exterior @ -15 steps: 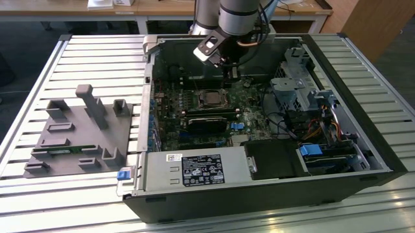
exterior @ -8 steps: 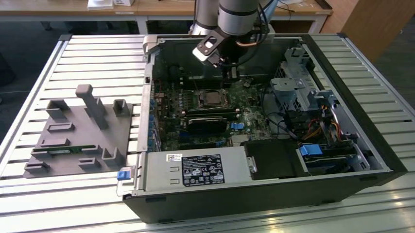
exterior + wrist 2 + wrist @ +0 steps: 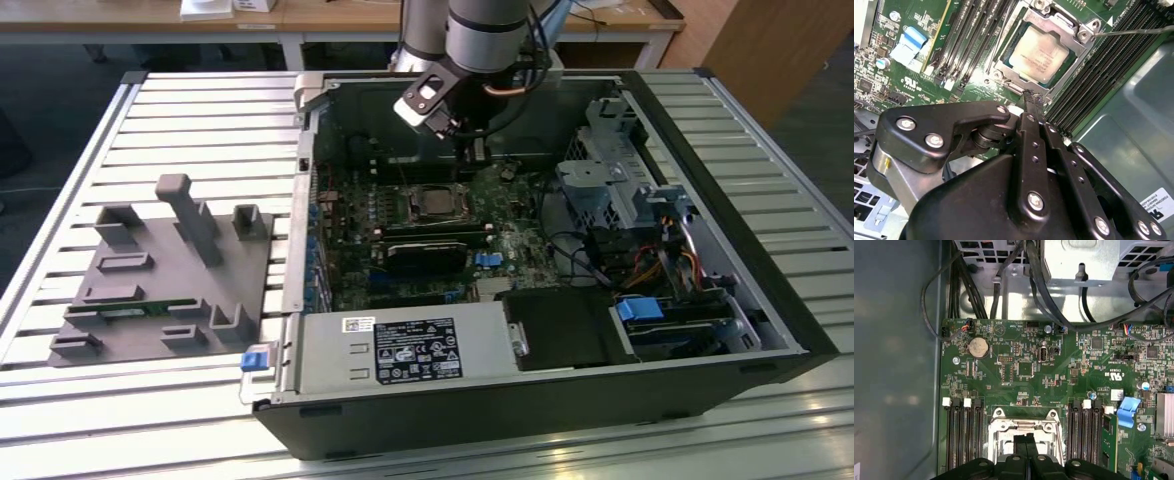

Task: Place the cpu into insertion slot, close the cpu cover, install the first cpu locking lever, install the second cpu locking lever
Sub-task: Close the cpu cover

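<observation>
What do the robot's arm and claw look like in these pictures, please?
The arm is built of smooth silver-grey cylinders. The claw is matte black: flat linkage bars fastened with bright silver screws, narrowing to two slim fingers. A thin brownish cable loops beside the wrist in the exterior view.

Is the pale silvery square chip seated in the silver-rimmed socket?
Yes, the second wrist view shows the chip lying inside the square silver frame.

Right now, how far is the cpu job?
Done: the cpu sits in the insertion slot, the cpu cover down around it. In hand: the shut pincer is at the cover's edge. Left: a thin lever rod sticks out sideways, apparently not latched.
</observation>
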{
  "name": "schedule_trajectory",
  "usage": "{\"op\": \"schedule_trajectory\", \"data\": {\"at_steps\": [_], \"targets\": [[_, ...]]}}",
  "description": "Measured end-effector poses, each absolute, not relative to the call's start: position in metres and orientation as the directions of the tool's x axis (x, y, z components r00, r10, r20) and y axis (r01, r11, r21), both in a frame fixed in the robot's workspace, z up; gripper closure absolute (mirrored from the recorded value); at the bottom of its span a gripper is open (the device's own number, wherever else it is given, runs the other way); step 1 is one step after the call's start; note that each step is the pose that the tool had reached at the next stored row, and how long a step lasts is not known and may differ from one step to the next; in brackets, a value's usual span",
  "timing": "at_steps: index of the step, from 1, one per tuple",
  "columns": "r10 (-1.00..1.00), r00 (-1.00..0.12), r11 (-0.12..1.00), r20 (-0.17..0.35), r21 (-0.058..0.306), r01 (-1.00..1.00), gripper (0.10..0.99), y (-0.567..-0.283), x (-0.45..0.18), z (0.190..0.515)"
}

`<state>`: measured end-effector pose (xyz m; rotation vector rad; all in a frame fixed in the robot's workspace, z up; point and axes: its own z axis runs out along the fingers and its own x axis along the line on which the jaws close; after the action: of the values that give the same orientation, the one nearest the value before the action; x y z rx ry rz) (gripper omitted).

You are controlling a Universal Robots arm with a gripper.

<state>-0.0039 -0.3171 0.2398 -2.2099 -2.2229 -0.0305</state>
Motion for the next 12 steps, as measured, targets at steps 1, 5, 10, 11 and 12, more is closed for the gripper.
{"op": "schedule_trajectory", "data": {"at_steps": [1,5,10,11,12], "targets": [[1.0,-0.006,0.006,0.019,0.009,1.0,0.98,-0.3171,-0.0046,0.2398],[1.0,-0.006,0.006,0.019,0.009,1.0,0.98,-0.3171,-0.0073,0.2396],[1.0,-0.006,0.006,0.019,0.009,1.0,0.98,-0.3171,-0.0125,0.2385],[1.0,-0.006,0.006,0.019,0.009,1.0,0.98,-0.3171,-0.0132,0.2381],[1.0,-0.006,0.006,0.019,0.009,1.0,0.98,-0.3171,-0.0135,0.2376]]}}
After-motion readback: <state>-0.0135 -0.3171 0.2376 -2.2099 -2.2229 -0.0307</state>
